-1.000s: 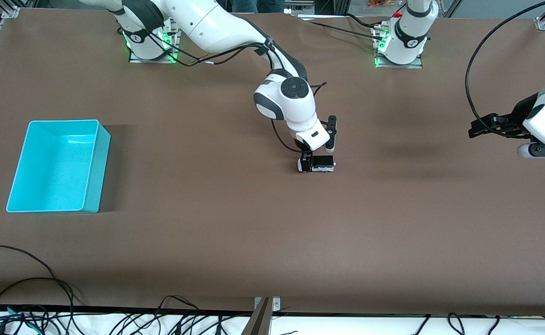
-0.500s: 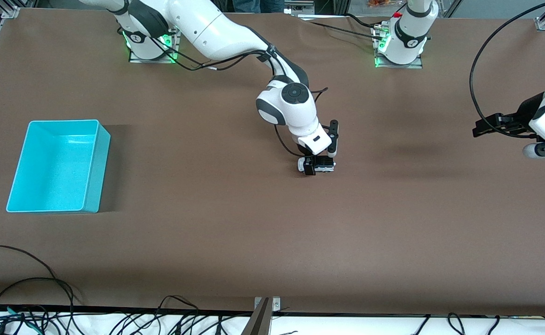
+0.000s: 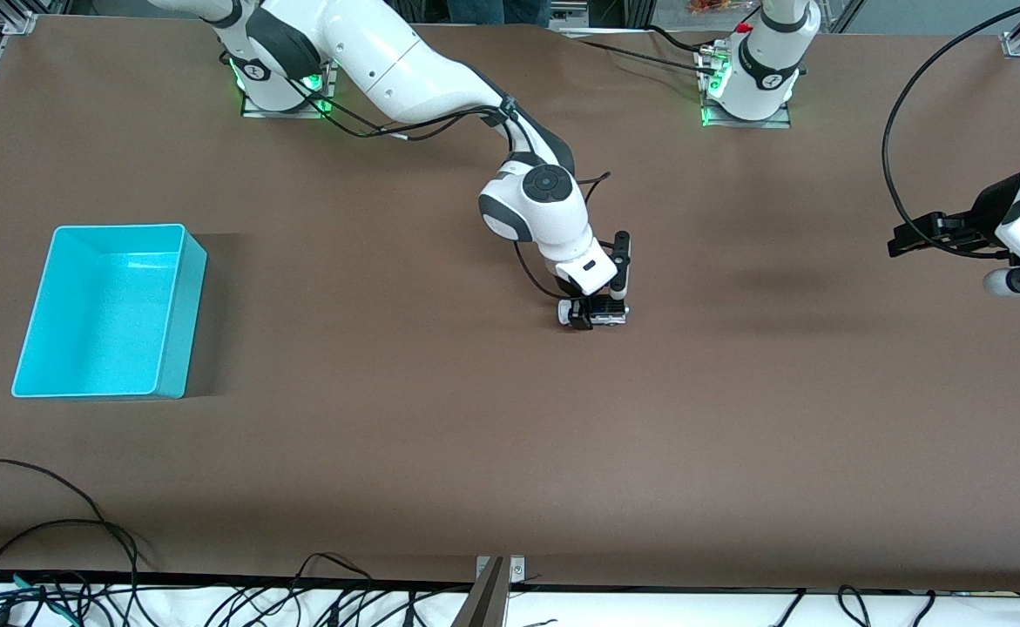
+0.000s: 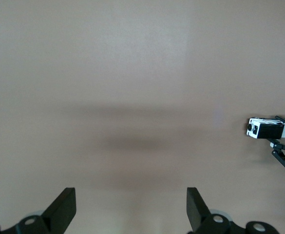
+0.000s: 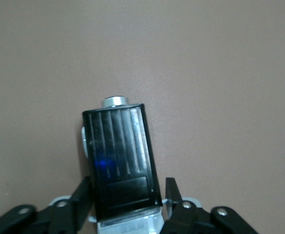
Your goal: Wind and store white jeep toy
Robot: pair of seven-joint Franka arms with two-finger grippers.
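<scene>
The white jeep toy (image 3: 604, 311), white with a black ribbed roof, stands on the brown table near its middle. In the right wrist view the jeep toy (image 5: 120, 156) fills the centre. My right gripper (image 3: 595, 314) is down over it, with a finger against each side of the toy's body, as the right wrist view (image 5: 128, 191) shows. My left gripper (image 3: 903, 237) hangs open and empty in the air over the left arm's end of the table. The left wrist view (image 4: 130, 207) shows only bare table between its fingers.
A cyan bin (image 3: 118, 228) stands empty at the right arm's end of the table. Loose black cables (image 3: 57, 531) lie along the table edge nearest the front camera.
My right gripper has come down lower around the jeep toy. My left gripper has drifted a little toward its own end of the table.
</scene>
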